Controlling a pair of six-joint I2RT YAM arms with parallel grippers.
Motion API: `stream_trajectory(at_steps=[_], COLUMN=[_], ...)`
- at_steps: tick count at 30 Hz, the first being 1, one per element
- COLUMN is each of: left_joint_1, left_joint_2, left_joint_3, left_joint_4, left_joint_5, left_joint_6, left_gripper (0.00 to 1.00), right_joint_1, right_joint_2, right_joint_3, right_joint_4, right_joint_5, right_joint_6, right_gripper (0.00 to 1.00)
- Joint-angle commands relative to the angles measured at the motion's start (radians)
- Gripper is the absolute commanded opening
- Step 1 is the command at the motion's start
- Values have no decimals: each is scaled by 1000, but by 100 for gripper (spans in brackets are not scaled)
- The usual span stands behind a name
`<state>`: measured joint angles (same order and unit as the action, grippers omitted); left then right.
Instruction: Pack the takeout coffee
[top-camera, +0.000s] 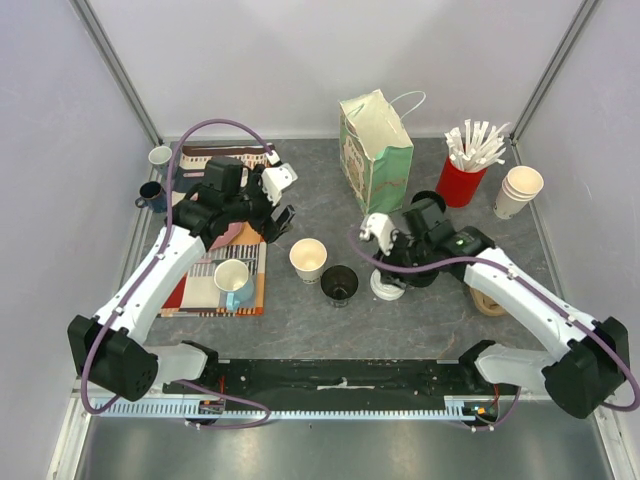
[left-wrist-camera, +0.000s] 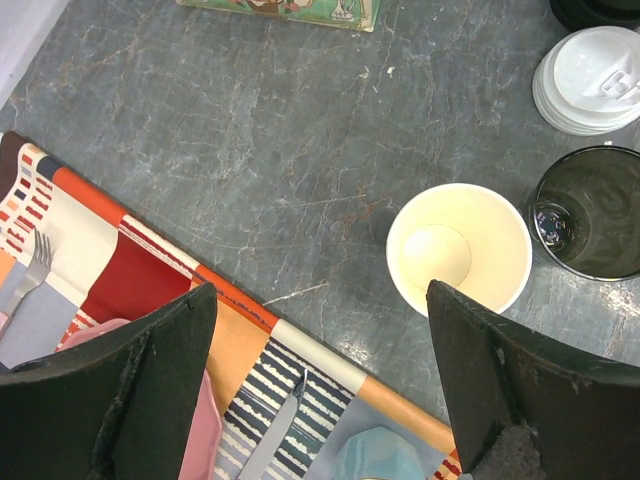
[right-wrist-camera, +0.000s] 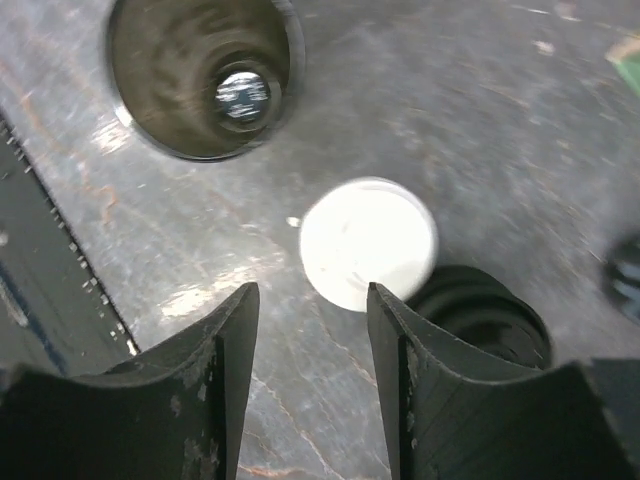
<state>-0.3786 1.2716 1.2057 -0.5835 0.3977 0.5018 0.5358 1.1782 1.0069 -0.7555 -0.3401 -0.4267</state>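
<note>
Left gripper (left-wrist-camera: 320, 300) is spread wide with nothing in it. It hovers over the right edge of the striped placemat (left-wrist-camera: 130, 270), fingers pointing down at the table (left-wrist-camera: 250, 130). Right gripper (right-wrist-camera: 310, 295) has its jaws partly apart and is also empty; that view is a bit blurred. It hangs well above the white lids (right-wrist-camera: 368, 242), which lie flat on the table past my fingertips. One fingertip (right-wrist-camera: 385, 300) overlaps the lid rim in view, but it doesn't touch. The paper cup (top-camera: 308, 258) stands upright and open-topped on the table, with nothing visible inside. It sits between the placemat and the black cup (top-camera: 339, 284), near the black cup but apart from it. In the left wrist view it is just ahead of one of my fingers, not between them. The white lids sit just right of the black cup, with black lids (right-wrist-camera: 485, 315) right beside them. The bag (top-camera: 375, 140) stands upright at the back, well apart from the paper cup. A red cup of stirrers (top-camera: 460, 182) and a cup stack (top-camera: 518, 190) are at the back right. On the placemat are a mug (top-camera: 232, 280) and a fork (left-wrist-camera: 35, 262).
</note>
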Motion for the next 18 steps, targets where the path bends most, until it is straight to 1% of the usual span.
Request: stream_trajectory(at_steps=[1,2,3,5,6,7,9,11,14,16,18], left_joint_1=[4,6,7,10,10,12,14,15,15,15,17], left_joint_2=[0,2,0,2,0,2,5,9,15,17,17], left_joint_3=[-14,-18,-18,-23,-26,-25,-26,-26,-26,-28,-28], left_joint_4=[48,48,48,48,48,48,48,48,47,48,48], left_joint_5=[6,3,1,-5,-8,-10,-11,-8,-2,0,0], left_joint_6=[-28,-29,-29,-29,-28,-28,-28,-26,-26,-26,-25], left_gripper=[91,91,91,91,91,91,91,91,91,90,90], right_joint_1=[96,96,96,96,96,96,96,99,108,110,112], right_joint_2=[20,24,32,64,81,116,164,182,179,167,169], right_joint_3=[-50,-76,-86,-105,-106,-100,-96,-100,-132,-133,-133], right_joint_4=[112,133,148,194,209,229,243,255,294,289,283], right_joint_5=[-51,-42,-22,28,99,125,205,216,256,294,302], right_joint_6=[-73,-69,-66,-8,40,116,201,294,364,384,404], right_gripper=[56,55,52,51,50,50,48,47,46,45,47])
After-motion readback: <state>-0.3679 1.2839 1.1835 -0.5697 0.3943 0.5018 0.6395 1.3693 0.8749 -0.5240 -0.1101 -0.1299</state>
